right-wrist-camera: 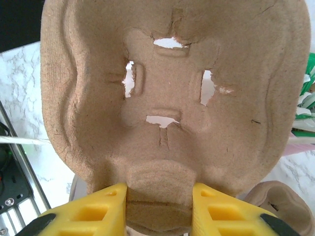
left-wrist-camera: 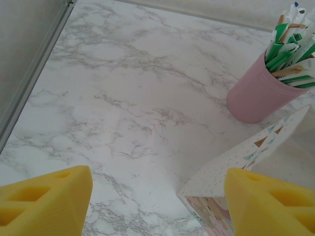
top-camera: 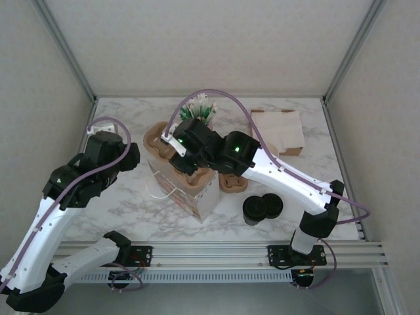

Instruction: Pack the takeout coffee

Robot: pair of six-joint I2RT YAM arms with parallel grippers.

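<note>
Presently the brown moulded-pulp cup carrier (right-wrist-camera: pixel 167 83) is clamped in the right end effector (right-wrist-camera: pixel 158 206), the left end effector (left-wrist-camera: pixel 157 206) is held apart, and the lidded paper coffee cup, whose place cannot be told, is judged crushable, best gripped mid-wall.

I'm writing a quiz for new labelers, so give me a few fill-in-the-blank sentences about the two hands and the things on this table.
1. The right hand grips a pulp cup carrier over the patterned paper ____.
2. The left hand hovers with its jaws ____, holding nothing.
3. The wrapped straws stand in a ____ cup.
4. The loose lids near the right arm are ____.
Missing words: bag; open; pink; black.
</note>
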